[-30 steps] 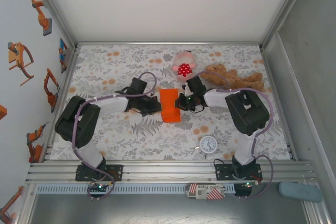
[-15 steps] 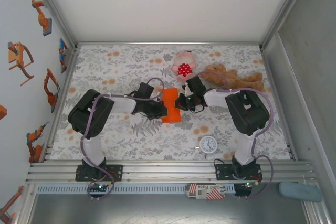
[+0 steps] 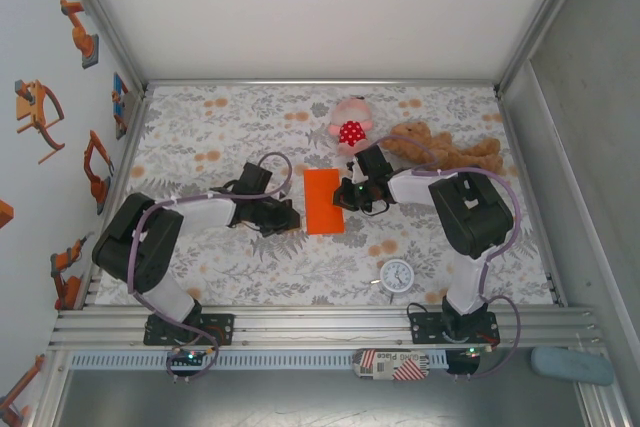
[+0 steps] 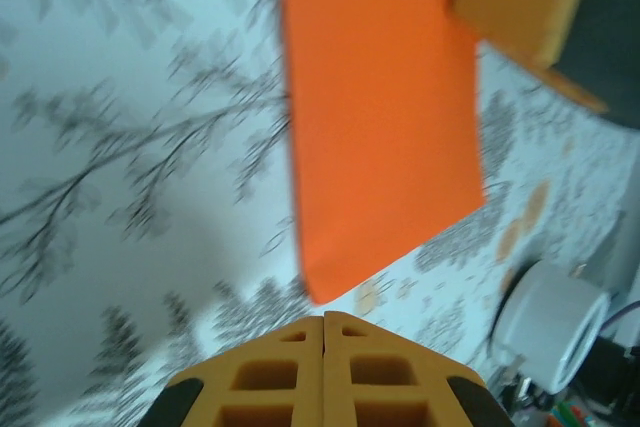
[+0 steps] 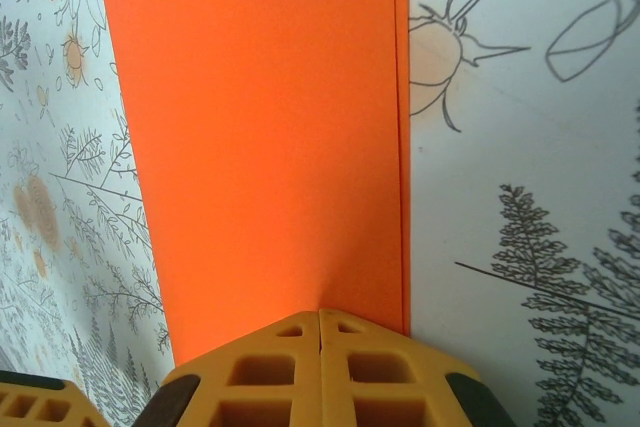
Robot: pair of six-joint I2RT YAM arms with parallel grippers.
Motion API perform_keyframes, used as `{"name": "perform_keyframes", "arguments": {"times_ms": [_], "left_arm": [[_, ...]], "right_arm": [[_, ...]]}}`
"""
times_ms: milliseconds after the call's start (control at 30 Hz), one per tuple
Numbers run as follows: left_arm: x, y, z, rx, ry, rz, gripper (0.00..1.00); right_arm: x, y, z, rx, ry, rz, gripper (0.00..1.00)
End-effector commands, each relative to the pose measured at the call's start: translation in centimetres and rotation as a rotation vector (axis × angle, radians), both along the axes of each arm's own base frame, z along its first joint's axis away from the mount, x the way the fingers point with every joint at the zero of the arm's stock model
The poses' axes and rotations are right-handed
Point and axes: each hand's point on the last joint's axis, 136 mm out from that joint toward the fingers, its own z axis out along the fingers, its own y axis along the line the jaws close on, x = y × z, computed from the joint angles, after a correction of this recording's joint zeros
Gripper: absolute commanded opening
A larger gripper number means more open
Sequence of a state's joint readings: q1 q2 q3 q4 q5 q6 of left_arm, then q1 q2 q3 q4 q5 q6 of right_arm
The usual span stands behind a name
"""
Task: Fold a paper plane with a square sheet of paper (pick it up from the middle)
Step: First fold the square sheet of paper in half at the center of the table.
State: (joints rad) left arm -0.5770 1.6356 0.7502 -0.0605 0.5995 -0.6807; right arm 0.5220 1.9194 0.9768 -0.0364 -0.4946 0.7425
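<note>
The left arm point(image 3: 200, 213) has pulled back off the orange paper point(image 3: 323, 201) since a moment ago, and the flap that stood up a second ago now lies flat. The paper rests in the middle of the counter point(image 3: 200, 127) as a narrow rectangle, folded double. From the right wrist you can see two layers running almost flush along one long edge.

The left jaws sit just beside the paper's left edge, near its nearer corner. Their yellow fingertips point(image 4: 280, 377) are pressed tight together with nothing between them, and a strip of patterned counter shows between them and the sheet.

The right jaws are at the paper's opposite long edge, also closed, their fingertips point(image 5: 270, 367) meeting with no gap on the sheet, well in from that edge. I cannot tell whether they pinch a layer or only bear down on it.

Just past the paper's far end lies a pink plush toy point(image 3: 349, 125) with a red-and-white spotted patch. A brown teddy bear point(image 3: 445, 150) sprawls to its right, behind the right arm point(image 3: 440, 192). A small white clock point(image 3: 397, 275) lies nearer the bases, off to the right and well apart from the paper.
</note>
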Motion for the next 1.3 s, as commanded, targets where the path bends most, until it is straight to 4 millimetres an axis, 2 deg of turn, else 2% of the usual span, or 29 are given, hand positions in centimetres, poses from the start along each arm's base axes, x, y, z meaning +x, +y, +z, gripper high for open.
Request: {"name": "perform_keyframes", "arguments": {"times_ms": [0, 133, 233, 567, 633, 733, 867, 967, 1133, 1200, 1267], "left_arm": [[2.0, -2.7, 1.6, -0.092, -0.034, 0.002, 0.04], [1.6, -4.4, -0.2, -0.053, 0.022, -0.037, 0.04], [0.9, -4.4, -1.5, -0.009, 0.051, -0.051, 0.04], [-3.4, 1.4, -4.2, 0.181, 0.108, -0.101, 0.03], [-3.3, 2.1, -3.7, 0.174, 0.101, -0.077, 0.03], [-1.8, 2.1, -1.2, 0.125, 0.032, -0.033, 0.04], [1.1, 1.4, 2.8, 0.059, -0.081, 0.033, 0.06], [3.2, 1.1, 4.4, 0.04, -0.148, 0.101, 0.11], [5.9, 0.7, 5.6, 0.017, -0.195, 0.21, 0.22], [6.6, 0.4, 5.8, 0.011, -0.199, 0.237, 0.28], [7.2, -0.1, 5.7, 0.008, -0.192, 0.255, 0.32]], "right_arm": [[-8.8, -10.3, -11.3, -0.502, 0.329, -0.082, 0.0], [-8.6, -10.2, -11.2, -0.497, 0.323, -0.088, 0.0], [-8.5, -10.2, -11.1, -0.494, 0.32, -0.093, 0.0], [-7.9, -9.5, -10.7, -0.465, 0.306, -0.105, 0.0], [-7.2, -8.9, -10.2, -0.442, 0.289, -0.109, 0.0], [-5.8, -7.5, -8.8, -0.396, 0.247, -0.114, 0.0], [-3.2, -4.6, -5.8, -0.318, 0.169, -0.109, 0.0], [-0.9, -2.8, -2.2, -0.235, 0.072, -0.112, 0.0], [1.6, -0.8, 6.1, -0.103, -0.113, -0.084, 0.08], [1.9, -0.8, 8.6, -0.066, -0.178, -0.092, 0.13], [2.0, -1.6, 9.7, -0.061, -0.216, -0.126, 0.19]]}}
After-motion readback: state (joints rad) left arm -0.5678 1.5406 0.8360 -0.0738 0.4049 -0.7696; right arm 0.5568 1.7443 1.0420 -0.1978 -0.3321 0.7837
